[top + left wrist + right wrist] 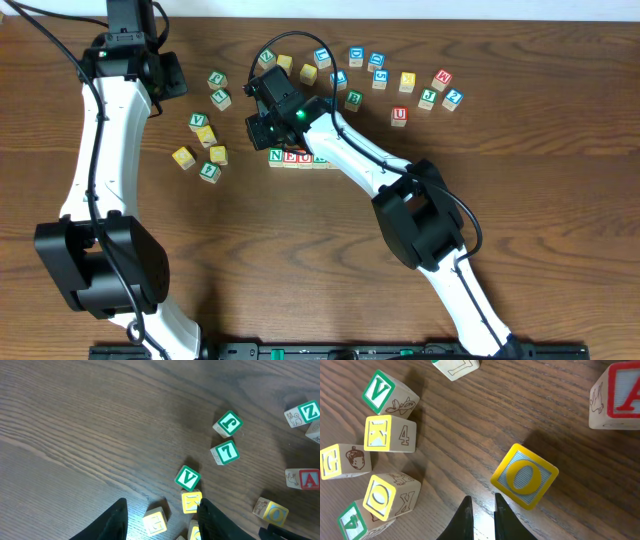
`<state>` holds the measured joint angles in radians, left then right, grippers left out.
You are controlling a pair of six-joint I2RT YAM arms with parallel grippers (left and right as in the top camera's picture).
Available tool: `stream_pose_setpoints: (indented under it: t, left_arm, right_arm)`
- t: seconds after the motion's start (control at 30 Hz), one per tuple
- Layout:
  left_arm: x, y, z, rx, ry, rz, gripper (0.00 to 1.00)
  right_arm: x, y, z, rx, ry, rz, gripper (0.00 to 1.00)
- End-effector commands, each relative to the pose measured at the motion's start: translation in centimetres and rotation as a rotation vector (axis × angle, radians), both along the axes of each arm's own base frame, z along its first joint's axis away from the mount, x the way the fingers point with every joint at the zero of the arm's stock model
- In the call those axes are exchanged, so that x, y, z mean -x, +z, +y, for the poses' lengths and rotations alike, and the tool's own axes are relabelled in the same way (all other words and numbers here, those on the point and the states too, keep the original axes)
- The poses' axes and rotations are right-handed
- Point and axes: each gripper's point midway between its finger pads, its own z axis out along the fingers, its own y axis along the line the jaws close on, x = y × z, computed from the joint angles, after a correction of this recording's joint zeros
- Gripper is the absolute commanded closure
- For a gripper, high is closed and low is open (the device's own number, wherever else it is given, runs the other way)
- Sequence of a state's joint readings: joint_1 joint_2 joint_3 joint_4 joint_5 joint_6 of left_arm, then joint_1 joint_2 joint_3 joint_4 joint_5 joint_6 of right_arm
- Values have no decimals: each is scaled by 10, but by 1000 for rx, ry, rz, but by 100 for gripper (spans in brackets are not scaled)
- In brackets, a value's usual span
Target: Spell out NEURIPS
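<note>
Wooden cube row (296, 157) — N, E, U legible.
My right gripper (481, 502) is closed, empty; left gripper (162, 501) half-open, empty.

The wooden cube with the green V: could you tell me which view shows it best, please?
The right wrist view: the wooden cube with the green V is large and sharp, with a side drawing visible. The left wrist view shows the cube smaller, mainly its letter face; overhead it is tiny.
</note>
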<state>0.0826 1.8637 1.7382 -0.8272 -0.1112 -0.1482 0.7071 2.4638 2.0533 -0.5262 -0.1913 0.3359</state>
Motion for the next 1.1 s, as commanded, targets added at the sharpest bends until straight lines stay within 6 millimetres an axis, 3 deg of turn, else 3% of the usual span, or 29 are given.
stream_pose_setpoints:
  t: [0.0,0.23,0.7,0.93,1.07]
  left_arm:
    - [-2,-1,3,-19,-6,6,55]
    - [-2,-1,3,-19,-6,6,55]
    - [-2,-1,3,-19,-6,6,56]
    - [-2,-1,3,-19,-6,6,56]
    - [-2,-1,3,-19,-6,6,56]
  right_arm:
    - [1,-9,4,8,23,1,90]
    - [-11,-14,-4,27,-12,-26,90]
    - [-74,2,-48,13,-179,-145,87]
    - [-61,38,-33,-96,-86,-108,82]
    - [-59,91,-56,-108,-108,-122,77]
